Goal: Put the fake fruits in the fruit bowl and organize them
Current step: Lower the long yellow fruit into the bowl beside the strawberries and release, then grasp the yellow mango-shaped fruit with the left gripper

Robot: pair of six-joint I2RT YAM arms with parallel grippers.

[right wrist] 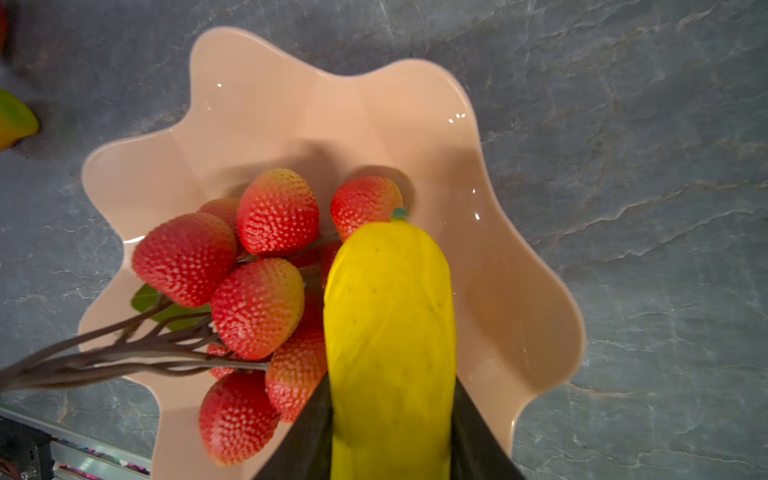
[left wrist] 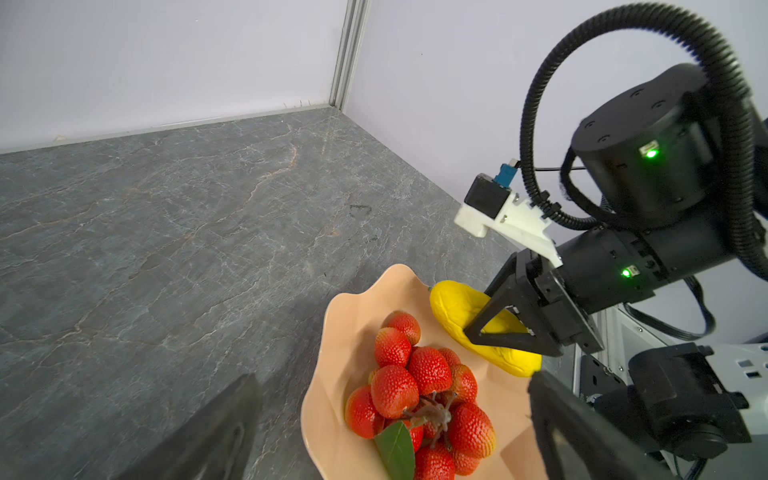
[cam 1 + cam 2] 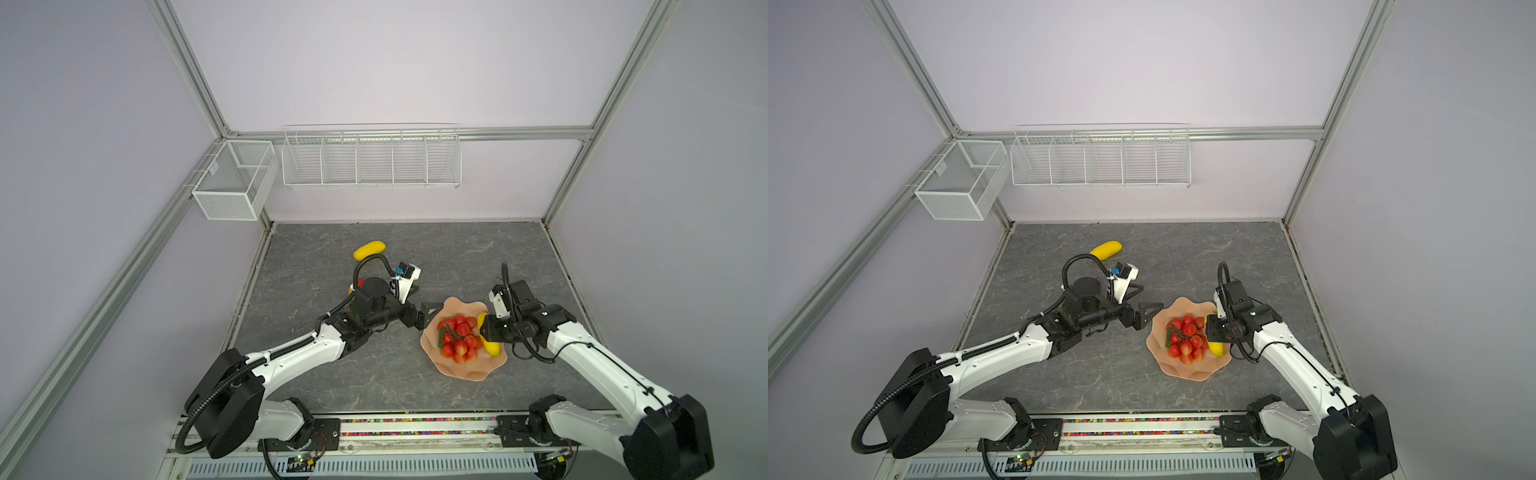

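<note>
Pale lilac walls framed in aluminium rails enclose a dark grey marble-veined table (image 3: 374, 382). On the back wall hang a white wire rack (image 3: 371, 157) with five compartments and, in the left corner, a white mesh basket (image 3: 232, 179); both show nothing inside. No readable writing or brand shows anywhere.

The peach bowl (image 3: 465, 370) with its wavy rim sits on the table right of centre, in front of the right arm. The berry bunch (image 3: 458, 337) lies in the bowl's middle, its stem and green leaf toward the left rim in both top views.

The right gripper (image 1: 390, 419) is clamped on a yellow fruit (image 1: 388, 332), one black finger (image 1: 307, 432) on each flank, over the bowl's right side beside the berries. Its long axis runs from the bowl's far rim to its near rim in a top view, the small green tip away from the gripper.

The left gripper (image 3: 424, 309) stands wide apart and empty, at the bowl's left rim.

A second yellow fruit (image 3: 369, 250) lies on the table far back left, long axis roughly left to right, right end slightly farther back. A mango (image 1: 14, 120) lies well left of the bowl, mostly hidden by the left arm.
</note>
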